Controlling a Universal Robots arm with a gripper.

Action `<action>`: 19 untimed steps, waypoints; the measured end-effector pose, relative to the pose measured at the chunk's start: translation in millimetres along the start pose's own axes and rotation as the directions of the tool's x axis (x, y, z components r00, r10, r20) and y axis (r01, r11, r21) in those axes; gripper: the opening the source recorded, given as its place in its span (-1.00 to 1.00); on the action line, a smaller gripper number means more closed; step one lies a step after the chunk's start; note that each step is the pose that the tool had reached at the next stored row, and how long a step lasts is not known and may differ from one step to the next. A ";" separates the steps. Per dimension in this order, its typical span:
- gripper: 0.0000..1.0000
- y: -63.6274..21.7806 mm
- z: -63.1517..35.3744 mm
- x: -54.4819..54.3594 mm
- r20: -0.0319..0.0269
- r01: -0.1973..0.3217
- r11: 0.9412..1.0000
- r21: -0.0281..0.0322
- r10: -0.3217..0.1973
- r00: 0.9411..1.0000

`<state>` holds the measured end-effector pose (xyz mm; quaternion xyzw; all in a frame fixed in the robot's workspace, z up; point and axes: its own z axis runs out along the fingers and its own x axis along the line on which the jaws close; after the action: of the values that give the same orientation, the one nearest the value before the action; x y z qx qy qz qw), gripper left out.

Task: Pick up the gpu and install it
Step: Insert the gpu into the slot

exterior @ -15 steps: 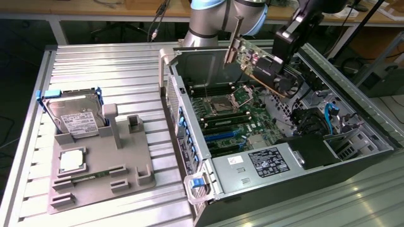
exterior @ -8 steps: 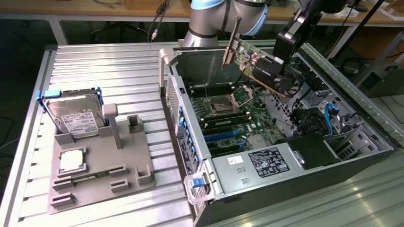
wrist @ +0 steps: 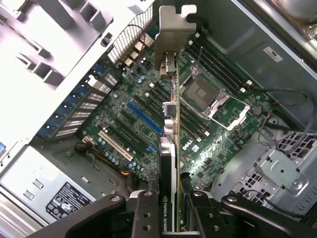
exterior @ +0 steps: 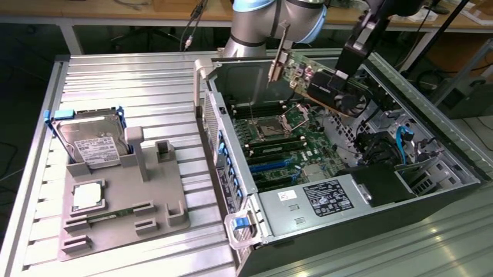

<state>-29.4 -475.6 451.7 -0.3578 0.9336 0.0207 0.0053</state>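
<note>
The gpu [exterior: 324, 85] is a dark card with a fan and a silver metal bracket [exterior: 275, 68] at one end. It hangs tilted in the air above the open computer case [exterior: 231, 150]. My gripper [exterior: 347, 62] is shut on its upper edge. In the wrist view the gpu [wrist: 171, 148] runs edge-on away from my gripper [wrist: 171, 208], its bracket [wrist: 171, 34] at the far end. Below it lies the green motherboard [wrist: 143, 99] with a blue slot [wrist: 143, 116] and a white slot [wrist: 115, 145]. The card is clear of the board.
On the exterior view's left a grey fixture [exterior: 115, 202] holds a silver hard drive [exterior: 89, 141], a CPU [exterior: 87, 195] and a RAM stick [exterior: 108, 216]. Inside the case are the CPU socket [exterior: 276, 124], the power supply [exterior: 331, 199] and blue cables [exterior: 400, 144].
</note>
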 end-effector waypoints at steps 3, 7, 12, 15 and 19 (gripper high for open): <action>-0.47 0.0 0.0 0.0 -0.002 0.048 0.999 -0.001 -0.048 0.999; -0.47 0.0 0.0 0.0 -0.003 0.098 0.995 -0.003 -0.098 0.995; -0.47 0.0 0.0 0.0 -0.006 0.173 0.985 -0.005 -0.173 0.985; -0.47 0.0 0.0 0.0 -0.007 0.222 0.975 -0.006 -0.222 0.975; -0.47 0.0 0.0 0.0 -0.008 0.259 0.966 -0.008 -0.259 0.966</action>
<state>-29.4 -475.6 451.6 -0.4767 0.8788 0.0212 0.0025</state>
